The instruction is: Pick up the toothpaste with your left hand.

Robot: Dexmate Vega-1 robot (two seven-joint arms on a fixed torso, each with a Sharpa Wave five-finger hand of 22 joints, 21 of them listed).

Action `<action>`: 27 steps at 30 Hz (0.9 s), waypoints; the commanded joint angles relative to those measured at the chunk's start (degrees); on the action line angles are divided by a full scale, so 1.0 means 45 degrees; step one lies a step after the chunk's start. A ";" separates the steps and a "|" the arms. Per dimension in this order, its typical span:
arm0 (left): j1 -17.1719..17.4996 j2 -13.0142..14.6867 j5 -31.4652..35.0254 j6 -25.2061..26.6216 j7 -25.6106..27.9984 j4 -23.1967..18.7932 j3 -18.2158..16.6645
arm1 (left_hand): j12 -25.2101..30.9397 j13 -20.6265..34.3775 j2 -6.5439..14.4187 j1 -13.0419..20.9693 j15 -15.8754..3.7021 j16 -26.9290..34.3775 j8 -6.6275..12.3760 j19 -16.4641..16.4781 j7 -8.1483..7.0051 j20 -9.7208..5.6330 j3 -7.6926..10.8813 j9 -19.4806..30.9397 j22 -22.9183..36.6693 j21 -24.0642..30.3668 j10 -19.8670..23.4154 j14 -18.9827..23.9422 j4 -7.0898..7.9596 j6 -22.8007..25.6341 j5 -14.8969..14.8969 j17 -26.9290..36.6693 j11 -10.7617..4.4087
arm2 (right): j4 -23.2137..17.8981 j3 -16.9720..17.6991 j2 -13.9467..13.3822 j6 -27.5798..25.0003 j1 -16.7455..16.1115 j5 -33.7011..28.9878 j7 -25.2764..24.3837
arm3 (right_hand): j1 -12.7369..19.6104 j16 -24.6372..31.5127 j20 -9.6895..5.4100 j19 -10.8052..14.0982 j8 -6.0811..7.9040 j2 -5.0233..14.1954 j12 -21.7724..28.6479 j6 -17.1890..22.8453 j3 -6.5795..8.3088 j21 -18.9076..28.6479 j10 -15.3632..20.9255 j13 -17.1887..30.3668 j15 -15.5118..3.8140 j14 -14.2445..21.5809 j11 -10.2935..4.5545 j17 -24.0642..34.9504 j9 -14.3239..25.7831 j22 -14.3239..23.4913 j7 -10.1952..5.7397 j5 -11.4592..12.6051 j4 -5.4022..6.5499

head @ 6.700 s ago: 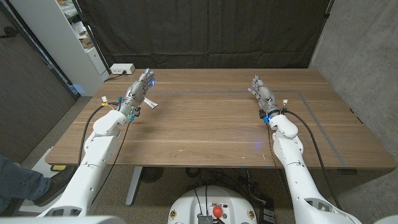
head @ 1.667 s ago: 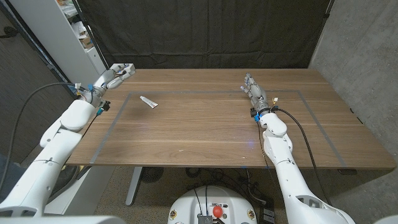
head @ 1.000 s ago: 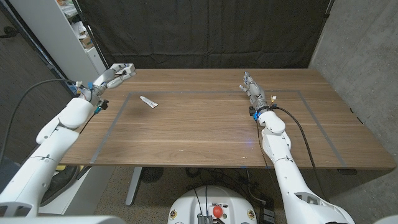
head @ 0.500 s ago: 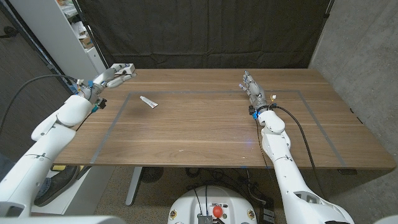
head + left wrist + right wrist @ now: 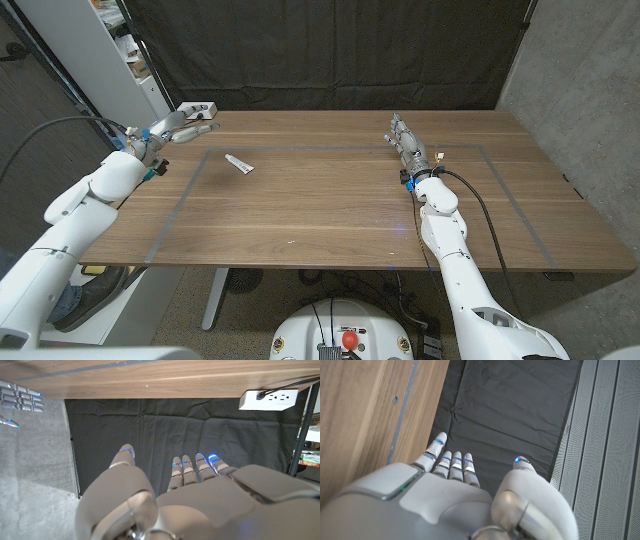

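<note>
2 robot hands, both empty, fingers extended. Left robot hand (image 5: 183, 121) at counter (image 5: 340, 215) far-left corner. Toothpaste (image 5: 238, 163) lies flat inboard and nearer robot, apart, long axis diagonal. Right robot hand (image 5: 405, 140) much farther.

The toothpaste (image 5: 238, 163) lies on the tabletop (image 5: 340, 210) in its far left part, just inside the far left corner of the taped outline (image 5: 190, 182) marked on the surface. The left hand (image 5: 178, 124) sits at the far left corner of the tabletop, left of and beyond the toothpaste, apart from it. The right hand (image 5: 405, 142) is over the far middle-right of the tabletop, near the far line of the outline, well apart from the toothpaste. A power strip (image 5: 198, 108) lies just behind the left hand. A curtain (image 5: 330, 50) hangs behind the tabletop; a shelf unit (image 5: 110, 60) stands to the left.
</note>
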 commanded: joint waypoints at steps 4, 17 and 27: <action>-0.0002 0.0456 0.0915 0.0730 -0.0025 -0.0473 0.0323 | -0.0068 0.0051 0.0025 0.0751 -0.0010 -0.0048 -0.0048 0.0048 -0.0128 0.0056 0.0260 0.0067 0.0042 -0.0167 -0.0032 -0.0154 -0.0502 -0.0205 0.0067 0.0037 -0.0153 | 0.0063 -0.0005 0.0040 0.0051 0.0048 0.0009 -0.0080 | -0.0040 0.0025 0.0005 0.0074 0.0035 0.0006 -0.0023 0.0107 -0.0001 -0.0090 0.0065 0.0025 0.0053 0.0109 0.0030 0.0020 0.0035 0.0071 0.0008 0.0104 -0.0035; 0.0091 0.0826 0.1453 0.1459 -0.0299 -0.0974 0.0470 | -0.0106 0.0064 0.0022 0.1509 -0.0095 -0.0066 -0.0046 0.0171 -0.0252 0.0052 0.0531 0.0074 0.0041 -0.0325 -0.0065 -0.0211 -0.0907 -0.0297 0.0064 0.0033 -0.0374 | 0.0341 0.0026 0.0127 0.0188 0.0151 0.0081 -0.0047 | -0.0053 0.0015 0.0014 0.0108 0.0036 0.0010 -0.0030 0.0120 -0.0017 -0.0184 0.0070 0.0026 0.0027 0.0096 0.0028 -0.0006 0.0032 0.0073 0.0014 0.0122 -0.0049; 0.0197 0.1072 0.2025 0.2071 -0.0450 -0.1463 0.0635 | -0.0157 0.0075 0.0016 0.2192 -0.0187 -0.0098 -0.0059 0.0270 -0.0409 0.0239 0.0765 0.0083 0.0045 -0.0467 -0.0176 -0.0345 -0.1093 -0.0448 0.0055 0.0026 -0.0518 | 0.0315 0.0025 0.0119 0.0248 0.0126 0.0081 0.0020 | -0.0066 0.0019 0.0009 0.0137 0.0023 0.0017 -0.0034 0.0092 -0.0027 -0.0247 0.0072 0.0027 0.0026 0.0113 0.0018 -0.0021 0.0031 0.0074 0.0020 0.0132 -0.0054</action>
